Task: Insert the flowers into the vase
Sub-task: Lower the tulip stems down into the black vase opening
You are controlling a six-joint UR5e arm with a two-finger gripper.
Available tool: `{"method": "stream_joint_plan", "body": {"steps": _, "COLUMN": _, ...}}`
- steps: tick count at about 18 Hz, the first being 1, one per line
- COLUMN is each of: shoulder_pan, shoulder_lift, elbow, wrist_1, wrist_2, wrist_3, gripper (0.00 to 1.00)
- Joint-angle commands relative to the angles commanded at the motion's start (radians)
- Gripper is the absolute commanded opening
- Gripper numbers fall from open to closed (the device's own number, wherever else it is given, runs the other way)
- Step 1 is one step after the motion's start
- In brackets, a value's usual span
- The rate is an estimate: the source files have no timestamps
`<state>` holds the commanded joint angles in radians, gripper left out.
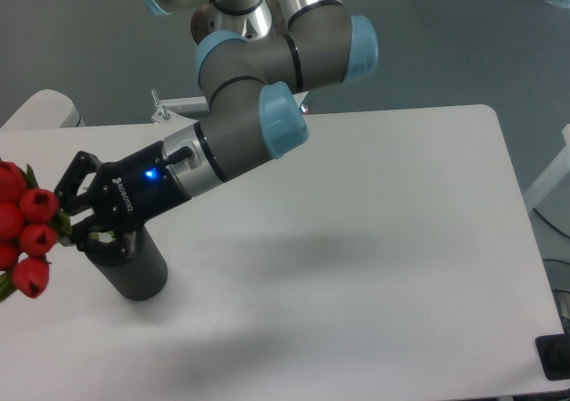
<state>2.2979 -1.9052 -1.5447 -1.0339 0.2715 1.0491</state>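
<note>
The flowers [25, 227], a bunch of red tulip buds with green stems, hang at the far left edge of the view and are partly cut off by it. My gripper [73, 212] is shut on their stems, its black fingers reaching left from the wrist. The vase [132, 266], a matte black cylinder, stands on the white table directly below the gripper. The gripper body covers most of the vase's opening. The buds sit left of the vase, above the table.
The white table [374, 267] reaches right to a rounded edge near the frame's right side. The arm's grey links and blue joint caps [283, 116] stretch over the table's back left. A metal bracket [174, 109] sits at the table's back edge.
</note>
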Motion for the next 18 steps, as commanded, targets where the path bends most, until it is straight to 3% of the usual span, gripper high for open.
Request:
{"method": "stream_joint_plan", "body": {"steps": 8, "shoulder_pan": 0.008, "shoulder_lift": 0.003, "elbow": -0.093, "wrist_1": 0.002, "wrist_2": -0.015, "wrist_3": 0.107, "gripper": 0.05}}
{"method": "stream_joint_plan", "body": {"steps": 14, "shoulder_pan": 0.014, "shoulder_lift": 0.009, "elbow": -0.103, "wrist_1": 0.002, "wrist_2": -0.025, "wrist_3": 0.123, "gripper": 0.06}}
{"method": "stream_joint_plan", "body": {"steps": 18, "shoulder_pan": 0.017, "shoulder_lift": 0.018, "elbow": -0.156, "wrist_1": 0.002, "wrist_2": -0.025, "wrist_3": 0.186, "gripper": 0.08}}
